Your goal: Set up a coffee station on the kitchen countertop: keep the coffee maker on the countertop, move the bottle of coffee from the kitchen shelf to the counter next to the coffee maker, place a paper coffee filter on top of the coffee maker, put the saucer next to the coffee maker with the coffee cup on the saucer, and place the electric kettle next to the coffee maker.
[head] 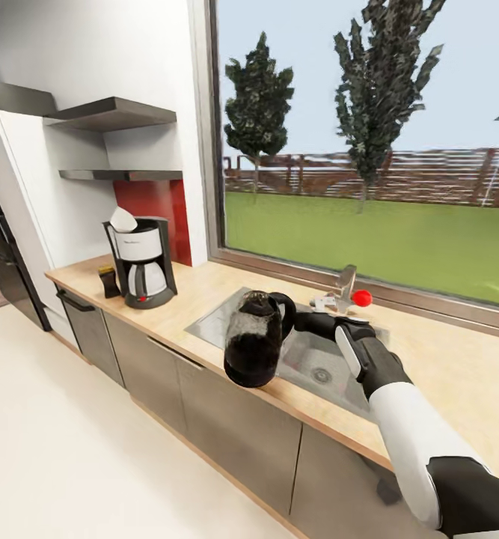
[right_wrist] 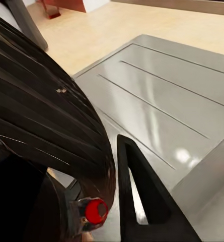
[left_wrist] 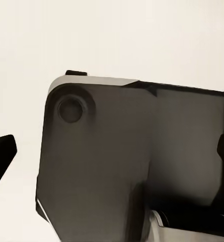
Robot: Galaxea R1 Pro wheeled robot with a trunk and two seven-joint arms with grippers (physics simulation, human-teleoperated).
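One right tool, clamped on the black loop handle of the electric kettle, holds the jug above the front edge of the surface, beside the steel sink. One left tool: whether its jaws stand wide or narrow cannot be told from the left wrist view.

Handling, as a judgement: glass jug, rigid, breakable, likely weighty for its size; the handle is the sound grip, and the body looks smooth and slippery.

Count:
- one electric kettle, well apart from the coffee maker.
- one coffee maker, standing near the far-left end of the surface.
- one paper coffee filter, on its top.
- one bottle of coffee, just beside it.
- two wall shelves.
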